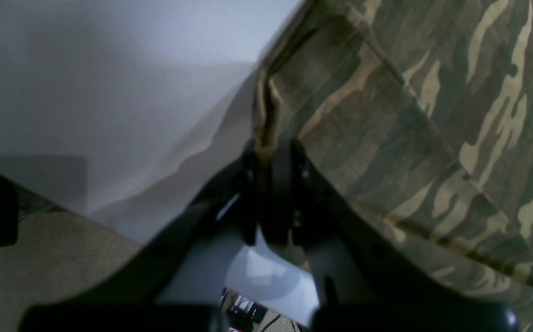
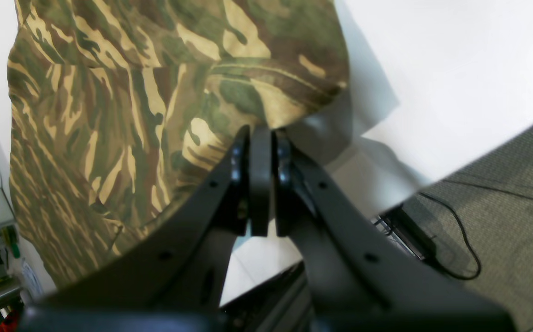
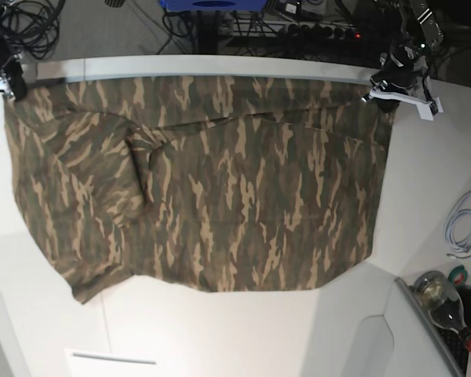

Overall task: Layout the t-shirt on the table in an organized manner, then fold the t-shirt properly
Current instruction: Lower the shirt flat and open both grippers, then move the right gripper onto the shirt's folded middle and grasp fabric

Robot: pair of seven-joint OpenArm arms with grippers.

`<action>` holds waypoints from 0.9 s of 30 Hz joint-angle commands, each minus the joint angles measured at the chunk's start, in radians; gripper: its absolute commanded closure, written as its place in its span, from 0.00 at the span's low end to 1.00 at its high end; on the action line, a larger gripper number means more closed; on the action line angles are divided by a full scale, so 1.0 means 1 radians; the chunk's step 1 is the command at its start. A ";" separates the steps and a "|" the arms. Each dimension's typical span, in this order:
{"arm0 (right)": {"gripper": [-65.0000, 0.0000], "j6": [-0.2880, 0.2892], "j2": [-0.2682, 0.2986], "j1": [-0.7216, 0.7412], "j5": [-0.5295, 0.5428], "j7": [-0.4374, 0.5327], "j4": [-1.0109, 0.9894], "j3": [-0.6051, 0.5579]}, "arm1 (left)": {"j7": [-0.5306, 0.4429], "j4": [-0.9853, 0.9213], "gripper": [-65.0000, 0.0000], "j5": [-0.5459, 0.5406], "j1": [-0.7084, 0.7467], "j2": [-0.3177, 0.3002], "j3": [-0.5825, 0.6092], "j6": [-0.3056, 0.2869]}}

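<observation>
White table (image 3: 424, 181) under shirt (image 3: 220, 196); both my pincers, left (image 1: 269, 152) and right (image 2: 262, 131), pinched tight on its far corners. Best: keep tension even, lower flat, no wrinkles.

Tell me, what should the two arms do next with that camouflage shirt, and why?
Probably lower it flat onto the table. The left gripper and right gripper each pinch a far corner of the t-shirt, which is stretched wide but bunched on one side, so it isn't laid out yet.
</observation>
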 commanded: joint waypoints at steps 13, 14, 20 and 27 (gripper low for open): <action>0.40 -0.001 -0.009 -0.006 0.014 0.016 0.028 0.118 | -0.026 0.020 0.27 0.001 0.017 -0.009 -0.042 0.005; 0.40 -0.001 -0.007 -0.006 0.014 0.016 0.038 0.127 | -0.026 0.023 0.25 0.001 0.015 -0.007 -0.072 0.005; 0.40 0.008 0.011 -0.017 -0.004 0.015 0.187 0.113 | -0.026 0.112 0.24 0.001 -0.015 0.008 -0.287 0.002; 0.40 0.217 0.097 -0.018 -0.250 0.016 0.358 -0.283 | -0.018 0.287 0.51 0.004 0.003 -0.009 -0.266 -0.039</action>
